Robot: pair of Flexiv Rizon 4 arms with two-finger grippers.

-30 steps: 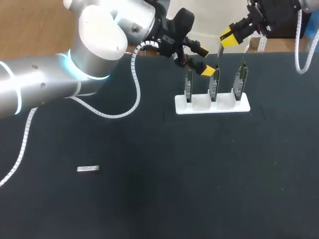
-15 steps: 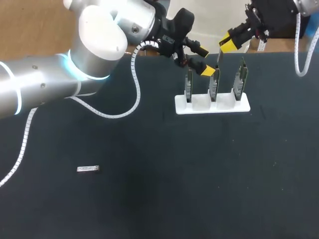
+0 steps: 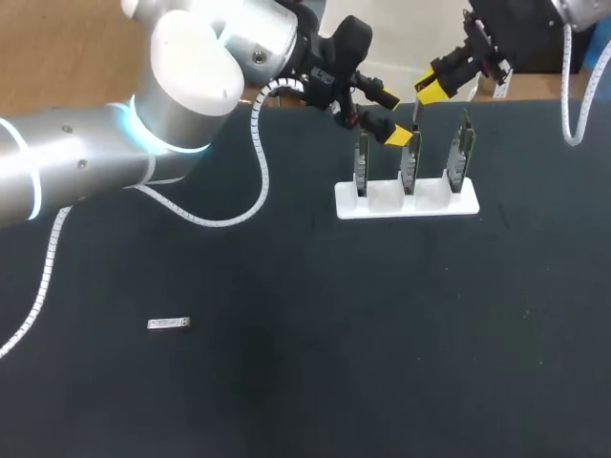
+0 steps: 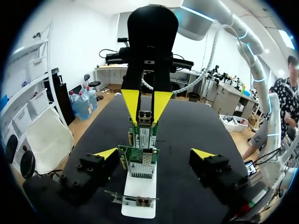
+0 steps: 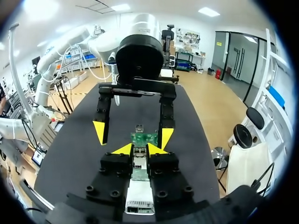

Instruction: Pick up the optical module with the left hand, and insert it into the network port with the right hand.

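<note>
My right gripper (image 3: 431,87) hangs above the white rack (image 3: 406,204), shut on a slim metal optical module (image 3: 417,110) that points down over the middle green board (image 3: 409,164). In the right wrist view the module (image 5: 138,164) sits clamped between my right gripper's (image 5: 139,149) fingers, with a board's port (image 5: 144,138) just ahead. My left gripper (image 3: 389,116) stands open at the rack's far side; in its own view my left gripper (image 4: 154,154) straddles the boards (image 4: 142,156) without touching them. A second module (image 3: 169,324) lies flat on the table at the near left.
The rack holds three upright green boards side by side near the table's far edge. A white coiled cable (image 3: 250,186) from my left arm trails over the black tabletop (image 3: 382,334).
My right gripper has moved a little left and down with the module, closer to the middle board. The left arm has stayed still.
</note>
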